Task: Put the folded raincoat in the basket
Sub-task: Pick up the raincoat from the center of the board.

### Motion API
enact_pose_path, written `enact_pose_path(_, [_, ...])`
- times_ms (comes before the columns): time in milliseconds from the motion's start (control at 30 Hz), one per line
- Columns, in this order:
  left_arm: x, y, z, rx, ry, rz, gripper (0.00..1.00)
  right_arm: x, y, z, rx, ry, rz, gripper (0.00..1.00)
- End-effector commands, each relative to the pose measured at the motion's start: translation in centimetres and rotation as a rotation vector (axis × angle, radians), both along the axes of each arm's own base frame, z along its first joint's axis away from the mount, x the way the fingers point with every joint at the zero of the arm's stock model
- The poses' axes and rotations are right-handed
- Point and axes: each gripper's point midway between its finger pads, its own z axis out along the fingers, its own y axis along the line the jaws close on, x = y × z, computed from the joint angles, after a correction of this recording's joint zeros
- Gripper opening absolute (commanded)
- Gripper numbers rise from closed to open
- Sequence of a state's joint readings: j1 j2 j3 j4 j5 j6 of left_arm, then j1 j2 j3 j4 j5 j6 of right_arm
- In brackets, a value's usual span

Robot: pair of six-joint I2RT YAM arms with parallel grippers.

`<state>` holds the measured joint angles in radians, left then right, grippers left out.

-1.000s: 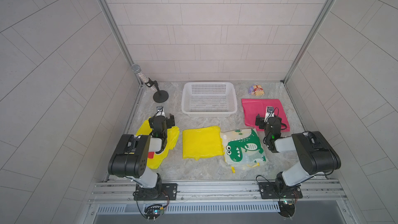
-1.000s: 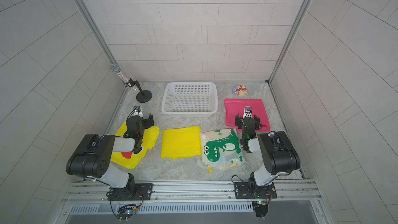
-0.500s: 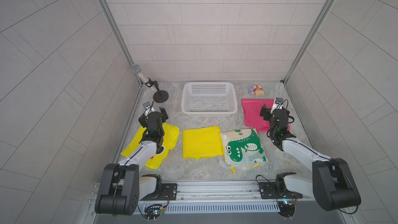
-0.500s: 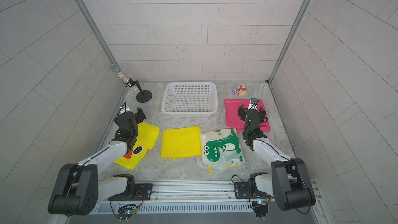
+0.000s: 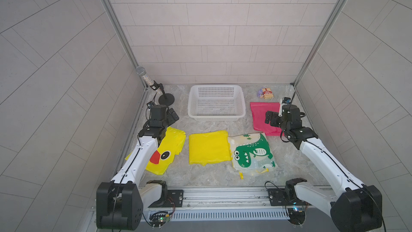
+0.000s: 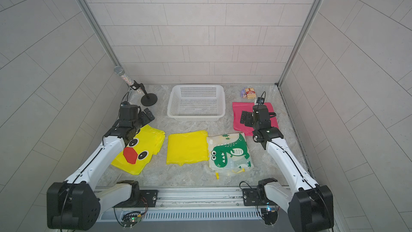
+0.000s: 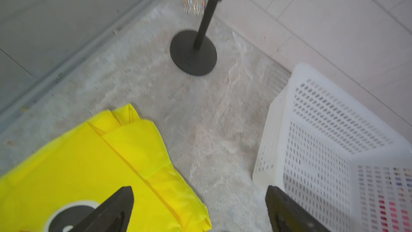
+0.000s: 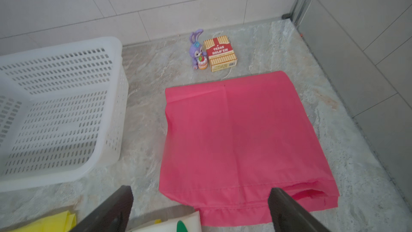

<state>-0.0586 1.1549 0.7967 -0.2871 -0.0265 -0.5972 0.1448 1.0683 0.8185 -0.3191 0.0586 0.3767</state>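
Over the last second both arms have unfolded from a tucked pose near the rail and reached out toward the far half of the worktop [image 5: 214,128]. We note the left gripper [image 5: 172,117] now sits over the far corner of the duck-face raincoat [image 5: 166,155], near the basket's left side; the right gripper [image 5: 270,119] hangs over the pink raincoat [image 5: 258,114], to the right of the basket. Both pairs of jaws stand apart and hold nothing; the wrist views show bare fingers either side of open space.

The basket [image 5: 216,118] stands empty at the far middle of the worktop. Four folded raincoats lie on the worktop, none moved: duck-face at near left, plain yellow raincoat [image 5: 208,147] at near centre, dinosaur raincoat [image 5: 253,151] just beside it on its right with edges touching or slightly overlapped, pink at far right.

Our reading: this is the opening reach only; no garment is grasped, so the task is not yet started in substance. Which raincoat is the target we cannot tell; the right arm over the pink one looks the likelier candidate, being close to the basket.

Also present, untouched: microphone stand [image 5: 166,99] far left, card box [image 5: 267,93] and small rabbit figure [image 8: 197,50] far right.
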Motion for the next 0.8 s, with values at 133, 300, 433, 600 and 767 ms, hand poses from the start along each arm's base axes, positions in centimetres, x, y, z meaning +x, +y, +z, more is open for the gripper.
enact_pose_path(133, [-4.9,-10.4,-3.5,-0.182,0.24,-0.326,1.0,-5.7,1.3,-4.9,0.077,0.318,0.018,0.94])
enact_pose_path(300, [-6.7,-16.4,-4.2,-0.249,0.267,-0.444,1.0,-7.6,1.8,-7.2,0.117,0.39,0.026,0.91])
enact_pose_path(433, [-7.6,-20.2,-4.4,-0.333,0.268,-0.515,1.0,-8.5,2.8,-8.8,0.185,0.426,0.038,0.87])
enact_pose_path(600, [-9.2,-24.2,-5.7,-0.3,0.31,-0.609,1.0,-9.5,3.6,-10.4,0.24,0.464,0.05,0.82])
enact_pose_path(767, [-10.2,-27.5,-7.2,-0.385,0.355,-0.656,0.99,-10.2,4.1,-11.4,0.273,0.491,0.057,0.8])
